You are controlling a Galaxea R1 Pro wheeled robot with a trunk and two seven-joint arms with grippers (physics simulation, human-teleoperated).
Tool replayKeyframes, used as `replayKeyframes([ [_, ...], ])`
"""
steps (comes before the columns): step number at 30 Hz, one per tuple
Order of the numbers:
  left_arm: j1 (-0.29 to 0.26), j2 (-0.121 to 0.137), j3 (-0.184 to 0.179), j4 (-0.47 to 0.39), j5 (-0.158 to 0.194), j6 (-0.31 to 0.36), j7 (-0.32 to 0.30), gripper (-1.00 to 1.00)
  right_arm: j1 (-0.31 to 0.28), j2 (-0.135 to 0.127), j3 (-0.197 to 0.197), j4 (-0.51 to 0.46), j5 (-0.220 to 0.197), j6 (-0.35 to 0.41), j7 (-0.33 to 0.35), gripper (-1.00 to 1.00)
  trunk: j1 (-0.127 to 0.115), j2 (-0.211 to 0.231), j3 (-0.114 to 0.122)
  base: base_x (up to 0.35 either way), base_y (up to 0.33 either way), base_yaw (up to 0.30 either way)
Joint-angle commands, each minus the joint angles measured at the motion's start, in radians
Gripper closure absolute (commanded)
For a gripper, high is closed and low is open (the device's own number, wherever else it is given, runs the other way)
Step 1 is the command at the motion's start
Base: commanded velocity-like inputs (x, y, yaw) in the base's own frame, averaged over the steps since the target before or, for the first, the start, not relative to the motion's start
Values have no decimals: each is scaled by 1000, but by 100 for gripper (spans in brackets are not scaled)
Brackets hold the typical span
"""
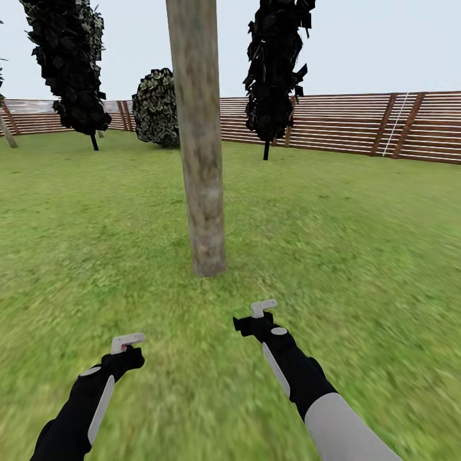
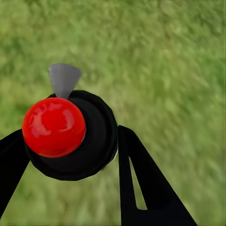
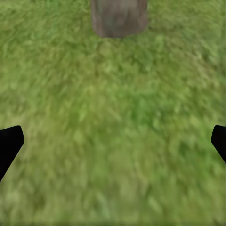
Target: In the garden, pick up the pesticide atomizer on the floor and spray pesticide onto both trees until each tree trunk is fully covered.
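A thick, mottled beige-grey tree trunk rises from the lawn straight ahead, and its base shows in the right wrist view. In the left wrist view the pesticide atomizer is a round black body with a red cap and a grey nozzle. It sits between the black fingers of my left gripper, which is shut on it. That left gripper hangs low over the grass, left of the trunk. My right gripper is nearer the trunk base. Seen from its own wrist, the right gripper is open with only grass between its fingers.
Two black narrow conifers and a round bush stand further back. A brown slatted fence bounds the lawn. A pale slanted stem shows at the far left edge. Open grass lies on both sides of the trunk.
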Motion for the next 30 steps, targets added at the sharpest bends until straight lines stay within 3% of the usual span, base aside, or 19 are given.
replayKeyframes([
  [1, -1, 0, 1, -2, 1, 6, -5, 100, 0, 0, 1, -1, -3, 5, -1, -100, 0, 0, -1, 68, 0, 0],
  [15, -1, 0, -3, 3, 1, 7, -4, 100, 0, 0, 1, -1, -3, 5, -1, -100, 0, 0, -1, 273, 0, 0],
  [27, 5, 3, -8, -11, 1, 4, -19, 100, 0, -1, -2, -13, -2, 5, 2, -100, 0, 0, -1, 13, 0, 0],
  [28, 6, 6, -10, -15, 1, 4, -36, 100, 0, -1, -2, -14, -2, 5, 2, -100, 0, 0, -1, 0, 0, 0],
  [30, 10, 17, -9, -50, -4, 5, -134, 100, 0, -2, -3, -15, -2, 6, 3, -100, 0, 0, -1, 0, 0, 0],
])
